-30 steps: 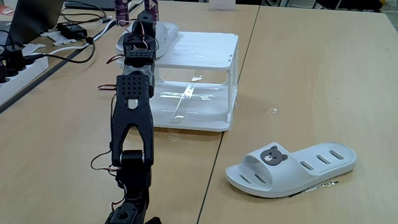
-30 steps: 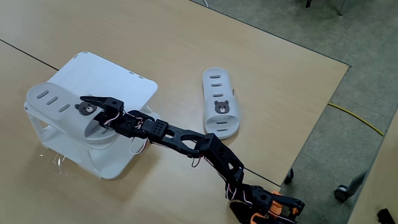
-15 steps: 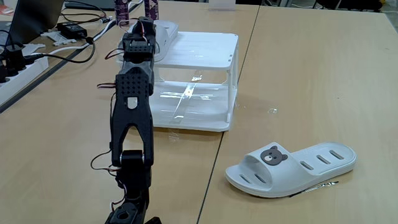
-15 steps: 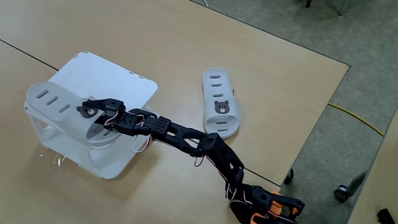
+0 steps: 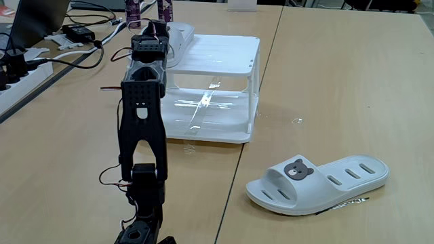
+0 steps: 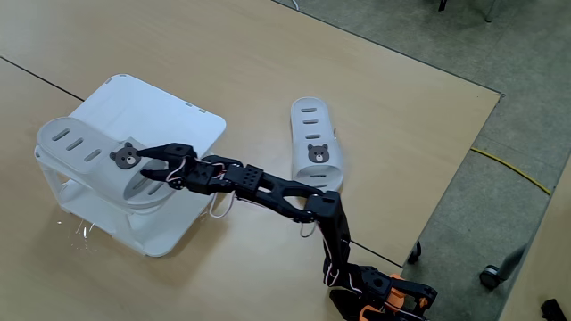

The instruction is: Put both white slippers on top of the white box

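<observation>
One white slipper (image 6: 94,160) lies on the top of the white box (image 6: 183,120) along its left edge, bear badge facing up. My gripper (image 6: 148,172) is open just right of that slipper's strap, one finger above the toe end and one beside it, holding nothing. The other white slipper (image 6: 316,157) lies flat on the table to the right of the box. In a fixed view from the arm's base, my arm (image 5: 142,108) reaches toward the box (image 5: 224,57), the slipper (image 5: 179,35) on it shows behind my wrist, and the other slipper (image 5: 319,183) lies at the front right.
Cables, a black adapter (image 5: 80,32) and a power strip (image 5: 20,78) lie on the table at the left. Two bottles (image 5: 134,9) stand behind the box. The table edge (image 6: 446,192) drops to the floor at the right.
My gripper has drawn back to the right off the slipper's strap, so the bear badge is uncovered. The slipper stays on the box. The other slipper has not moved.
</observation>
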You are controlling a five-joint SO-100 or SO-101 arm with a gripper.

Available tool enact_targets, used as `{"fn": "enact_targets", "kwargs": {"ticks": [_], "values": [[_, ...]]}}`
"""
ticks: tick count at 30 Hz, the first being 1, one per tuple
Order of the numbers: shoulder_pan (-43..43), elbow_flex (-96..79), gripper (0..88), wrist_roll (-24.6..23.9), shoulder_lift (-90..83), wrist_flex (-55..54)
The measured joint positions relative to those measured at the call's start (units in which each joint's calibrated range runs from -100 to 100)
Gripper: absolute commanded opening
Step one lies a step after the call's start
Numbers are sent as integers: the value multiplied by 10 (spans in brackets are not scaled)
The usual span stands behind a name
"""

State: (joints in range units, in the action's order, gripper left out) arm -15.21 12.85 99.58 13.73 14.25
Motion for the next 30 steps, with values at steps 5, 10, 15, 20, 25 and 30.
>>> {"fn": "enact_targets", "kwargs": {"ticks": [5, 10, 15, 20, 25, 30], "values": [[0, -97, 189, 0, -107, 0], [14, -177, 180, 0, -205, 0], [94, -180, 76, 0, -247, -65], [166, -283, 8, 0, -252, -289], [165, -430, 8, 0, -262, -609], [165, -659, 8, 0, -325, -930]]}}
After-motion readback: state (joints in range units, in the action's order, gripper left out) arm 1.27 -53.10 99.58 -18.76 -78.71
